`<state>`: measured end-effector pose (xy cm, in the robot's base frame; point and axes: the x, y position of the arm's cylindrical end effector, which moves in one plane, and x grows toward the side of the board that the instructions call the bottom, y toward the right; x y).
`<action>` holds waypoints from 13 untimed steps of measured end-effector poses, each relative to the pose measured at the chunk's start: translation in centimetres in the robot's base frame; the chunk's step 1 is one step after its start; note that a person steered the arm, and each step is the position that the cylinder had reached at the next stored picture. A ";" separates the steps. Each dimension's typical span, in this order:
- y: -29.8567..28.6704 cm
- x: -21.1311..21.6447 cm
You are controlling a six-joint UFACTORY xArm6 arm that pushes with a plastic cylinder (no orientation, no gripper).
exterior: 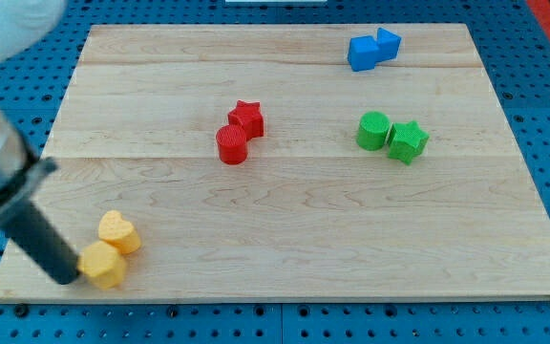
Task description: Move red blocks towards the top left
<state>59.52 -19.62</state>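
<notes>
Red cylinder (231,145) and red star (247,118), light and rigid, are best pushed from five o'clock; my tip (68,279), a bare rod without hand, is seen beside the yellow blocks (111,250).

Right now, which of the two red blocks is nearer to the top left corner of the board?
The red star, by a little. The red cylinder lies to the left of and just below the red star, touching it. My tip is far off, beside the yellow blocks.

Bright even light, blurred near arm

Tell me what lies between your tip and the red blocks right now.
The yellow blocks, then bare board, in the camera view. My tip touches the yellow blocks at the view's bottom left; the red cylinder and red star sit mid-board.
</notes>
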 end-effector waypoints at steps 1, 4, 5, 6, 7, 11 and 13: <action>4.0 -0.7; 6.3 -7.0; 15.0 -12.9; 17.6 -17.6; 16.5 -21.1; 20.0 -16.2; 11.1 -20.0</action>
<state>39.53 -8.56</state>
